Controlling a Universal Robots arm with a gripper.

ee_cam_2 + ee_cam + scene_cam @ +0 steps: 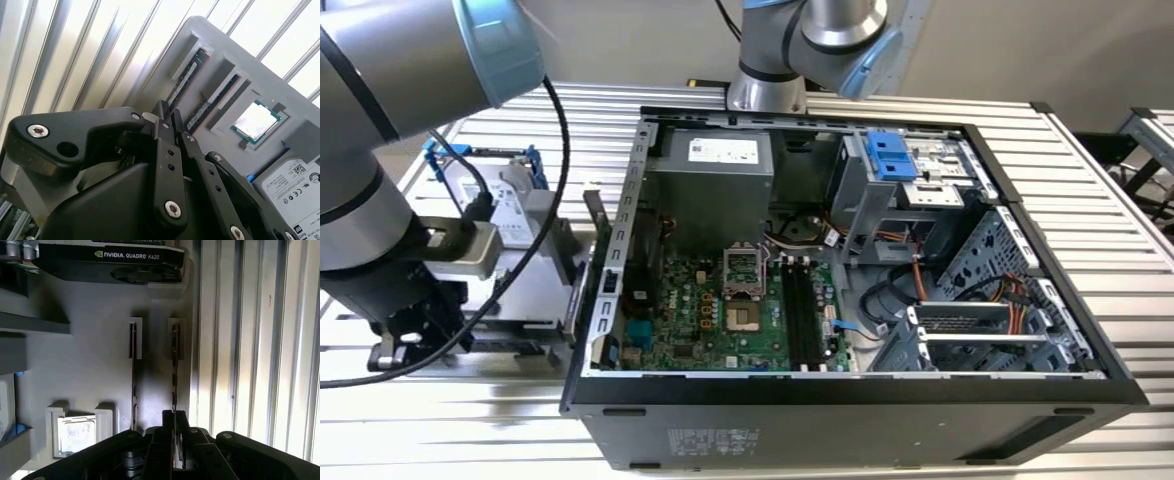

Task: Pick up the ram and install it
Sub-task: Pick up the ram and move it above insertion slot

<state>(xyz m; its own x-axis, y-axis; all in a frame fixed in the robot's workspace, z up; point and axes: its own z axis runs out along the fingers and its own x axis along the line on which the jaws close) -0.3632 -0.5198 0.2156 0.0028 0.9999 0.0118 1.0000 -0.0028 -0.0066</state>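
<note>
Gripper (175, 416) sits at the grey tray (100, 370), at the exterior view's left beside the case (854, 400). Fingers (167, 425) nearly closed, pinching the ram (175, 357) standing in its slot. Grip wants centring and squaring, I'd say, so nothing twists.

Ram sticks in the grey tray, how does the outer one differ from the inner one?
The outer ram lies in line with the gripper, which is at its end; the inner ram stands clear of it. The outer ram borders the edge of the tray; the inner ram is nearer the processor. Both stand on edge, parallel, in slots.
</note>
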